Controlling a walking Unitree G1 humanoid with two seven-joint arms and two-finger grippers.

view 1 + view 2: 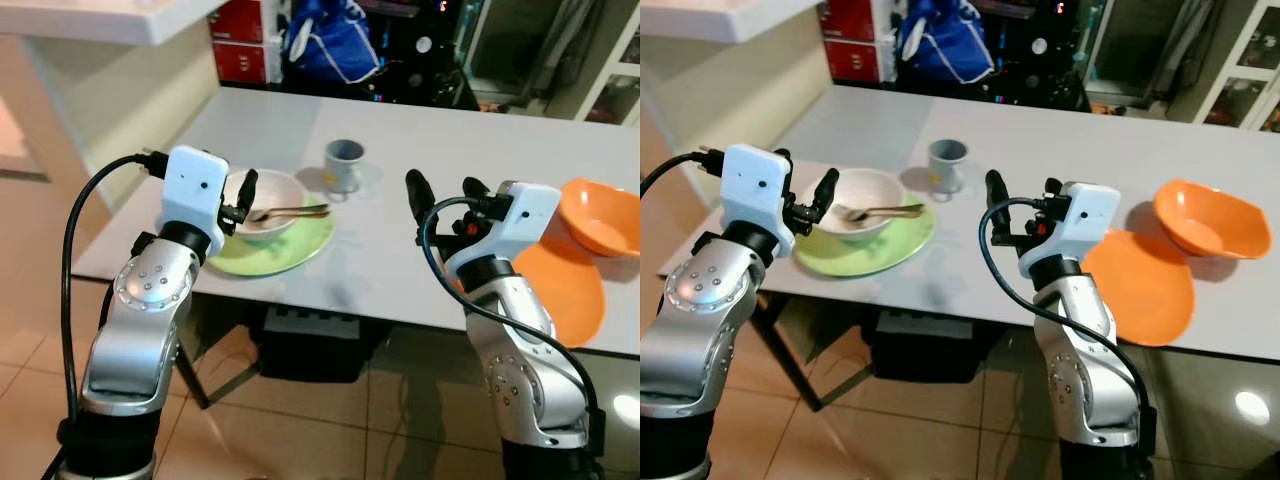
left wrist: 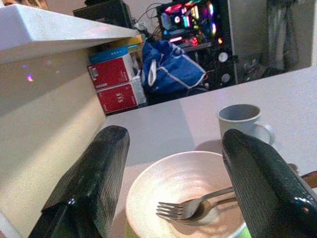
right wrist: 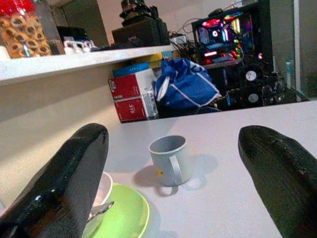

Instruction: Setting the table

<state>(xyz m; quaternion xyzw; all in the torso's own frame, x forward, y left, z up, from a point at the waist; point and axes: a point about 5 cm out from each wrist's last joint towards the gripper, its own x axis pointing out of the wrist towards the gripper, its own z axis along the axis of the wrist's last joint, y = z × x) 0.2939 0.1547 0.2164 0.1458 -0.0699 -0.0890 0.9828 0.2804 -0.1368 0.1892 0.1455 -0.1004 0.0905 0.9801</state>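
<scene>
Table [image 1: 420,140] of smooth pale grey carries two place settings. On the left, a glossy white bowl [image 1: 272,195] holding a metal fork [image 2: 190,206] and spoon sits on a lime-green plate [image 1: 290,250], with the left gripper [image 1: 243,200], fingers spread, just beside its rim. A small grey mug [image 1: 343,164] stands behind. The right gripper [image 1: 440,195], fingers apart and empty, hovers mid-table. Far right, an orange bowl [image 1: 600,215] tilts beside a flat orange plate [image 1: 570,285]. Likely next: lifting cutlery out, needing a fine pinch.
</scene>
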